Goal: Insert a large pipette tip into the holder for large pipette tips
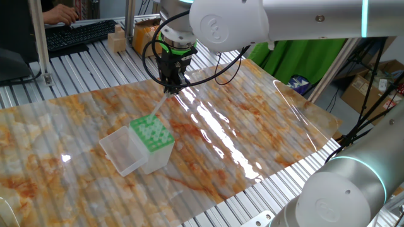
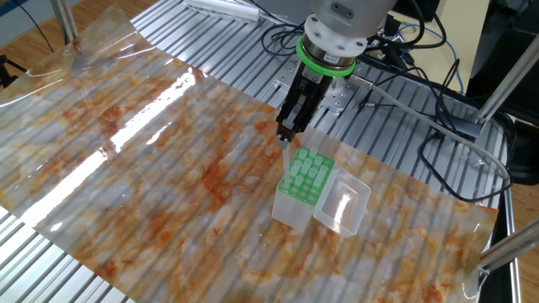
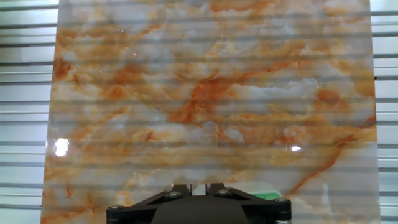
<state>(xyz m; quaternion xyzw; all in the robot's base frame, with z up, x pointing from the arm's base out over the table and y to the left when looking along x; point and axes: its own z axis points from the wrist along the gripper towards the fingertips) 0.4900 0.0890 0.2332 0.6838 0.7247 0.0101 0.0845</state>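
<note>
Bench is a ribbed metal table point(image 1: 76, 69) with a glossy orange-and-white marbled sheet point(image 1: 252, 126) over the middle; ceiling light glares off it. Back edge: a keyboard point(image 1: 79, 33) with a person's hand point(image 1: 61, 12) on it, a small wooden block point(image 1: 117, 41), green cloth point(image 1: 303, 57) on the right.

One fixed view: white arm point(image 1: 252, 22) reaches in from the upper right. The claw point(image 1: 172, 85), under a green ring, points down and is clamped on the pipette tip point(image 1: 161, 104), which hangs tilted, its point down-left over the tip box point(image 1: 151, 142). Box stands on the sheet, green holed rack up, clear lid point(image 1: 121, 150) swung open to the left. Point looks to be at or just above the rack's far edge; cannot tell if it's in a hole.

The other fixed view: claw point(image 2: 286, 135) is above the far-left corner of the tip box point(image 2: 305, 187). Pipette tip point(image 2: 287, 158) is a thin pale sliver running from the fingers down to the left edge of the green rack; contact with the rack not resolvable. Lid point(image 2: 344, 200) lies open to the right. Black and grey cables point(image 2: 438, 126) trail over the bare table point(image 2: 210, 50) behind the arm. Sheet point(image 2: 152, 160) covers most of the surface.

Hand view: mostly marbled sheet point(image 3: 211, 106) with table point(image 3: 25, 93) ribs at either side. Claw point(image 3: 199, 191) sits at the bottom edge, black fingers point(image 3: 180, 190) close together with a pale bit between them, likely the tip's top end. A green scrap of the tip box point(image 3: 268, 196) peeks out beside the right finger.
</note>
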